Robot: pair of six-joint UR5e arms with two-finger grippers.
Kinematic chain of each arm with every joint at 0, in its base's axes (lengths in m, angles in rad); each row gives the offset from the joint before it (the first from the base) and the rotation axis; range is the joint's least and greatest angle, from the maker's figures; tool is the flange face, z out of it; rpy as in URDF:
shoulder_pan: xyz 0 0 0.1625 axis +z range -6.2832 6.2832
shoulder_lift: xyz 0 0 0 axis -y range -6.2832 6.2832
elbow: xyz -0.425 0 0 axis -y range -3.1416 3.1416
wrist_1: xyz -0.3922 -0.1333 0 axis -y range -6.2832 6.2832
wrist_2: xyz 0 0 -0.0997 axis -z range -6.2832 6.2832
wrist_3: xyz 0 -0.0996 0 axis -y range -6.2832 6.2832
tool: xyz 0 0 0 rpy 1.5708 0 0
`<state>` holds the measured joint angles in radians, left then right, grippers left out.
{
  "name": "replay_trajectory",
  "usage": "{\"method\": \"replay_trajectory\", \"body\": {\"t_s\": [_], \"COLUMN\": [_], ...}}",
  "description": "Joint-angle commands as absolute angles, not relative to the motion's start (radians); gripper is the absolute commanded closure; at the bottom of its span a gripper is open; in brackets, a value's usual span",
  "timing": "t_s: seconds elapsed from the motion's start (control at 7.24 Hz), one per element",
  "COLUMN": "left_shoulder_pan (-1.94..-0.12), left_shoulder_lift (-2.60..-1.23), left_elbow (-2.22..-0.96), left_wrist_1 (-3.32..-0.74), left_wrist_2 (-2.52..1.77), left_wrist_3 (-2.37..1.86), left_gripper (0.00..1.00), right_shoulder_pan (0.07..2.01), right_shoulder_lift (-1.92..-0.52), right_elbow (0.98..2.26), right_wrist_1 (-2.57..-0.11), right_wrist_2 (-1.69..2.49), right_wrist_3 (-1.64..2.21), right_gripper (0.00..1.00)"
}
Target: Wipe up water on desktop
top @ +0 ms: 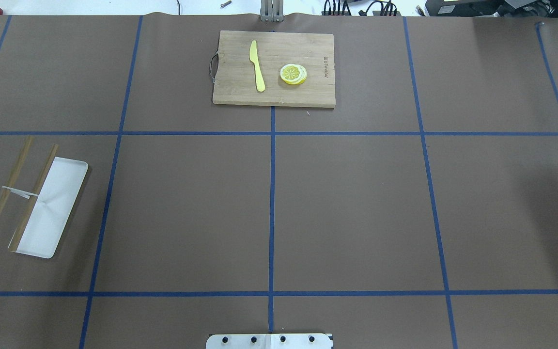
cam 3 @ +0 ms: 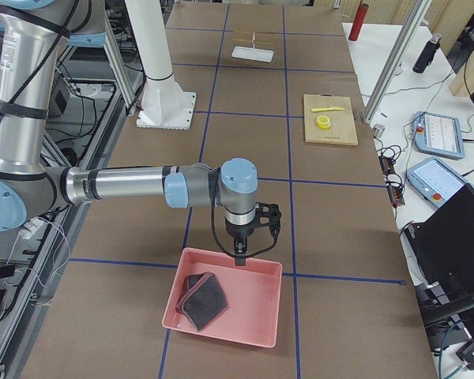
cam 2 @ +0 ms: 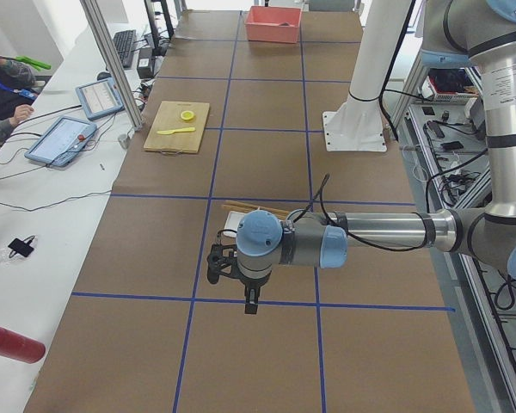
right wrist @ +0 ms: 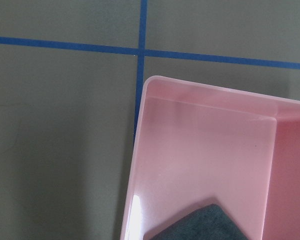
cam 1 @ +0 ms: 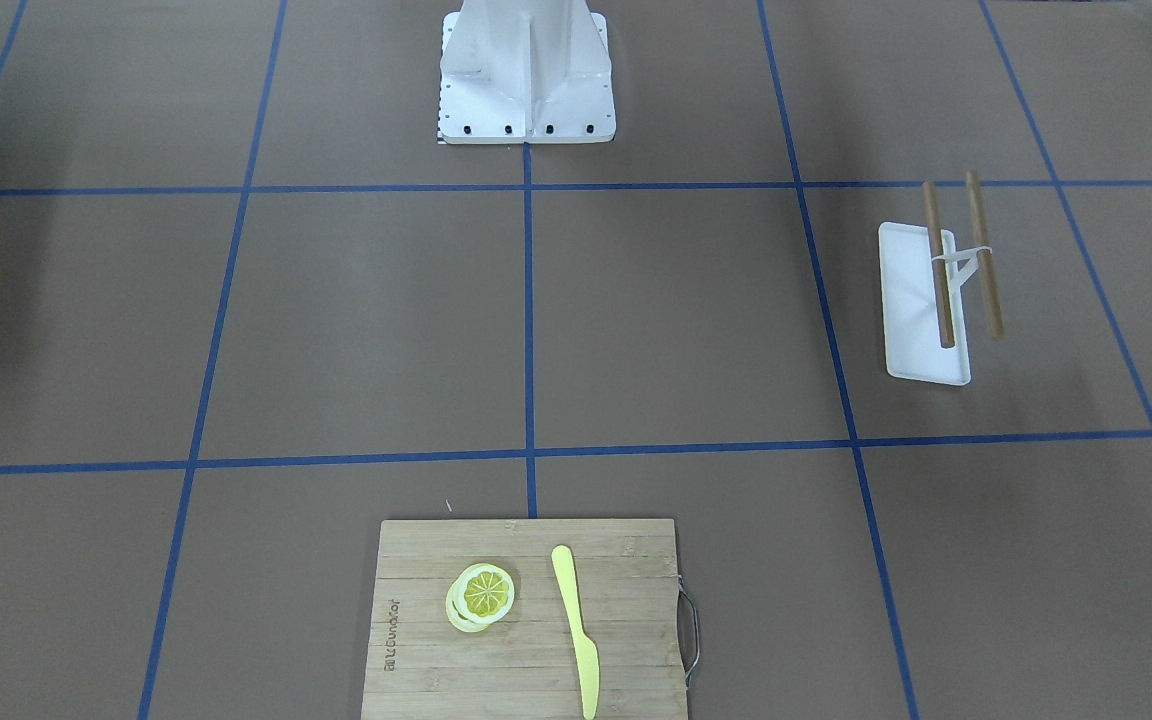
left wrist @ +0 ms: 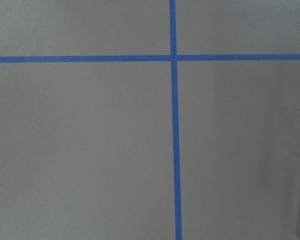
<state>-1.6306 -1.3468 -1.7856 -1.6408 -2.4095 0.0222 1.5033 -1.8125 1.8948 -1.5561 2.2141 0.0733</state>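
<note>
**Exterior right view: wiping cloth lies below the right claw and toward the table's end**

Right gripper (cam 3: 238, 257) hangs over the far rim of a shallow pink plastic bin (cam 3: 253, 304), at the table's end on the robot's right. Fingers point straight down. Spread or pressed together: cannot tell, since it shows only in a side view.

Folded dark grey cloth (cam 3: 203, 300) lies in the bin's near part, on the robot's side. It is apart from the claw, lower and further toward the table's end. Right wrist-mounted view agrees: one corner of the cloth pokes in at the bottom edge, with bare pink floor above it.

Cloth is a rough square pad set diagonal to the bin walls, with no strong long axis. It looks soft and napped, and thick at the fold. Judged likely to give under a pinch. Bin is glossy and smooth, with rounded corners.

Left gripper (cam 2: 251, 301) is at the opposite end, near a white rectangular tray (top: 66, 184). Its state likewise cannot be told. Right arm is plainly the nearer to the cloth.

Wide matte brown desktop (top: 356, 208), crossed by blue tape lines in large squares, spreads between both arms. No water made out on it in any view: no sheen, no dark patch.
</note>
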Motion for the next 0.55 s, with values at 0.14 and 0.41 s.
{"method": "replay_trajectory", "body": {"t_s": [0.14,0.41], "left_shoulder_pan": [-1.631,-1.631], "left_shoulder_lift": [-1.345,-1.345], "left_elbow": [-1.786,-1.786], "left_wrist_1": [-1.638,-1.637], "left_wrist_2": [-2.410,-2.410], "left_wrist_3": [0.026,0.026], "left_gripper": [0.01,0.01], "right_shoulder_pan": [1.503,1.503], "right_shoulder_lift": [-1.807,-1.805], "right_elbow": [1.907,1.916], "right_wrist_1": [-1.554,-1.554], "right_wrist_2": [2.235,2.240], "right_wrist_3": [0.069,0.069], "right_gripper": [0.00,0.00]}}
